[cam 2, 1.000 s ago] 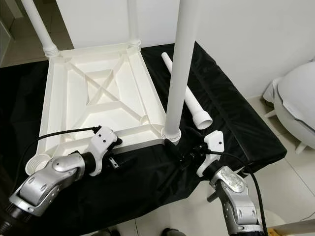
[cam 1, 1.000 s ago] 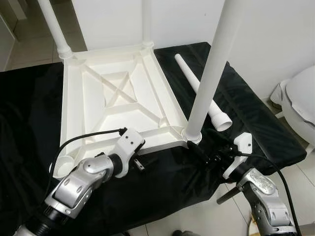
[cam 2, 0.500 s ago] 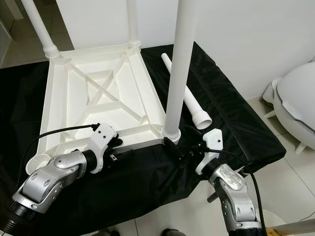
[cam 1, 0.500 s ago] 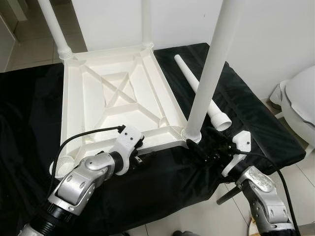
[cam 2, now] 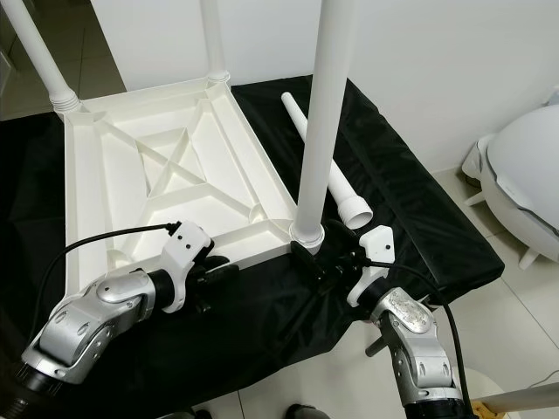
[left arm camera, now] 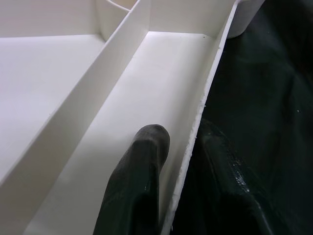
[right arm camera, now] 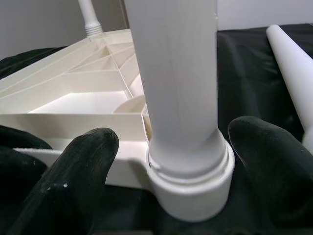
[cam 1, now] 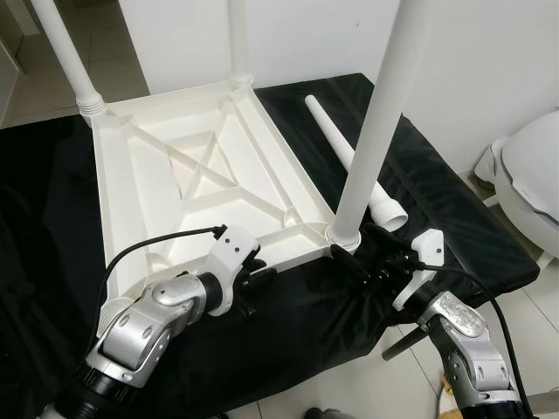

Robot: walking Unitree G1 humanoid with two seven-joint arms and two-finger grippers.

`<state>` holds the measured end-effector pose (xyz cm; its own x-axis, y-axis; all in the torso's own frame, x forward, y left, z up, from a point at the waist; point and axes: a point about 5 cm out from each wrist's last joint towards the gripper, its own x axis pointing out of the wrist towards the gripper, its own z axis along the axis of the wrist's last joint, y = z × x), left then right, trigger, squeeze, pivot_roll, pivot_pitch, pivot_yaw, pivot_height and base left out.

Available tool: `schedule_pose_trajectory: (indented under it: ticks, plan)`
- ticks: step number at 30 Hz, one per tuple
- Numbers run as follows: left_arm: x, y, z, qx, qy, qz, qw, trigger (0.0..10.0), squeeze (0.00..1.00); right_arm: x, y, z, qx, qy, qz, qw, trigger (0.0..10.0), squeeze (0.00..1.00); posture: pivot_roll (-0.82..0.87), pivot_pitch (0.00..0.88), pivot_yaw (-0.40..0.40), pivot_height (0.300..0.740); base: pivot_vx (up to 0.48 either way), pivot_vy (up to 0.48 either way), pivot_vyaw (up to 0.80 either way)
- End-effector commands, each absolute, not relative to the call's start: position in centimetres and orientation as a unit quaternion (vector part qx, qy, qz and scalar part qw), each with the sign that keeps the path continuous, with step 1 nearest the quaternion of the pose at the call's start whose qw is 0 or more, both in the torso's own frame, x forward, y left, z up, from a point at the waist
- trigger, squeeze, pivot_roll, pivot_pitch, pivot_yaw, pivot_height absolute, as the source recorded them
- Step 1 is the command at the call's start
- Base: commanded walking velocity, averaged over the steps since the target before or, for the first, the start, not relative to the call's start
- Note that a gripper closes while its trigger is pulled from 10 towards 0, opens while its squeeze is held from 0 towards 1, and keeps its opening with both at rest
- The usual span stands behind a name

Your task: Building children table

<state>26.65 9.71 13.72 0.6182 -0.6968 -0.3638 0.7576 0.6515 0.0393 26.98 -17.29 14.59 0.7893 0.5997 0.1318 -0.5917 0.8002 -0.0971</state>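
The white table top [cam 1: 175, 183] lies upside down on a black cloth [cam 1: 454, 227]. Three white legs stand upright in its corners: far left [cam 1: 65, 61], far middle [cam 1: 234, 35] and near right [cam 1: 371, 131]. A loose leg [cam 1: 349, 157] lies on the cloth to the right. My left gripper [cam 1: 253, 275] is shut on the near rim [left arm camera: 208, 93], with one finger [left arm camera: 142, 166] inside the wall and the other outside. My right gripper [cam 1: 362, 253] is open, its fingers [right arm camera: 83, 161] on either side of the near-right leg's base [right arm camera: 190, 171] and apart from it.
A white rounded thing on splayed legs stands on the tiled floor at the right, past the cloth's edge. A white wall [cam 1: 489, 52] runs behind the table. The table top's near-left corner is partly hidden behind my left arm [cam 1: 140, 332].
My left gripper stayed at the near rim and shut on it. My right gripper stayed open around the leg's base. The table top's far end swung a little left.
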Motion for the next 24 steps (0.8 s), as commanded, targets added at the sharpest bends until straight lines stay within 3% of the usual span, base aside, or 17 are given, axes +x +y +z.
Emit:
schedule_pose_trajectory:
  ticks: [1,7,13,24]
  plan:
    - [26.1,10.4,12.3,0.102,0.199,-0.373,0.9,0.0,0.0,27.1,-17.3,14.4,-0.032,-0.076,0.319,0.944,10.0,0.0,-0.03,0.135,0.02,0.74,0.0,0.0,0.0]
    - [25.6,10.3,12.5,0.095,0.203,-0.37,0.902,0.0,0.0,27.3,-17.3,14.6,-0.034,-0.078,0.322,0.943,10.0,0.0,-0.02,0.138,0.019,0.74,0.0,0.0,0.0]
    - [26.3,11.8,13.3,0.067,0.191,-0.283,0.937,0.0,0.0,27.5,-17.3,14.5,-0.038,-0.078,0.326,0.941,10.0,0.0,-0.01,0.14,0.012,0.74,0.0,0.0,0.0]
    - [27.3,12.2,13.4,0.052,0.182,-0.212,0.959,0.0,0.0,28.0,-16.9,14.6,-0.041,-0.079,0.333,0.939,10.0,0.0,-0.01,0.139,0.004,0.74,0.0,0.0,0.0]
